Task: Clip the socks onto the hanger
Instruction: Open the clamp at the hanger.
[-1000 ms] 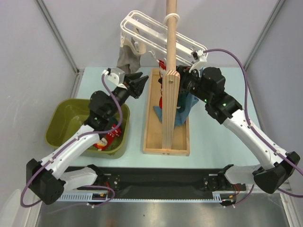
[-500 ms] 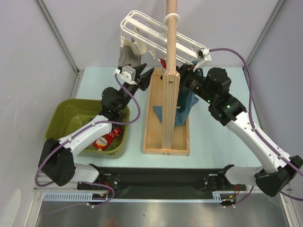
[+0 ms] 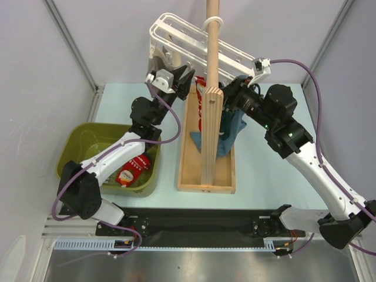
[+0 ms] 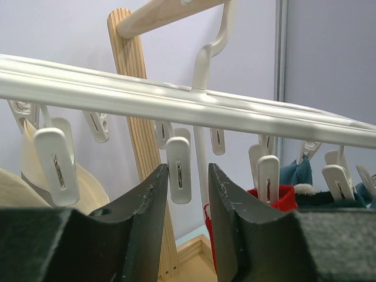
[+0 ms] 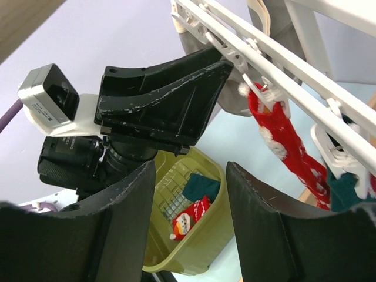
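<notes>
Raised since before, my left claw (image 4: pixel 187 179) gapes empty around a white clip peg (image 4: pixel 178 170) of the white slatted plastic hanger (image 4: pixel 176 103). Right claw (image 5: pixel 191 176) open, empty; red patterned sock (image 5: pixel 285 144) clipped just ahead, more socks (image 5: pixel 191 220) in the olive plastic bin (image 5: pixel 214 232) below.

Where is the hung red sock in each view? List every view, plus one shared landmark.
Top external: red sock centre, left of the wooden pole.
Left wrist: red sock lower right.
Right wrist: red sock right of centre, dangling.
Shared landmark: the white hanger above it.

Glossy white plastic hanger (image 4: pixel 176 101), matt wooden pole stand (image 3: pixel 210 117), soft red cloth sock (image 5: pixel 282 138).
</notes>
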You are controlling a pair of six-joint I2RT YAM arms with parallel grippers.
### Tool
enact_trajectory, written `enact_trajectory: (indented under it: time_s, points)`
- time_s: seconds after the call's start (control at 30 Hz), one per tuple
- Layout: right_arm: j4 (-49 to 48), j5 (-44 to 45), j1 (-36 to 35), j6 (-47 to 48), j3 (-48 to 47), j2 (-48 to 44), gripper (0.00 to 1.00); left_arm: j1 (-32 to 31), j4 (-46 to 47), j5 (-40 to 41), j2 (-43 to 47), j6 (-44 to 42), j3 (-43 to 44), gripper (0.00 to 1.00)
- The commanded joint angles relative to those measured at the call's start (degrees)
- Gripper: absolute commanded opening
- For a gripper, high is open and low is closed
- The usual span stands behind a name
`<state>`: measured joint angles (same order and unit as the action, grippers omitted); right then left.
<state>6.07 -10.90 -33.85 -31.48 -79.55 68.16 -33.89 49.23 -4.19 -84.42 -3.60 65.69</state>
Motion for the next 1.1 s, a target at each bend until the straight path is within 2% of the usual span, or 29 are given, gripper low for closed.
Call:
enact_trajectory:
  time_s: [0.0,0.37,0.57,0.8,1.07]
  points:
    - [-3.51,-1.76,0.10,-0.68,-0.78,0.74,0.56,0.14,1.75,-0.74,-1.09,-1.06,3.21,0.38]
    - [-8.26,-2.64,-0.61,-3.49,-2.80,4.52,0.53,0.23,0.60,-0.12,-1.89,-1.50,3.39,0.33]
    - [-9.32,-2.73,-1.49,-3.85,-5.00,6.81,0.51,0.40,0.08,1.29,-2.76,-1.15,4.36,0.35]
    - [-11.86,-1.15,-1.57,-4.02,-5.62,8.12,0.47,0.84,-2.12,0.14,-0.75,-0.36,3.22,0.20]
    - [-17.67,-2.02,-1.66,-4.73,-8.07,12.69,0.46,1.54,-10.81,-2.84,3.91,2.54,2.78,0.14]
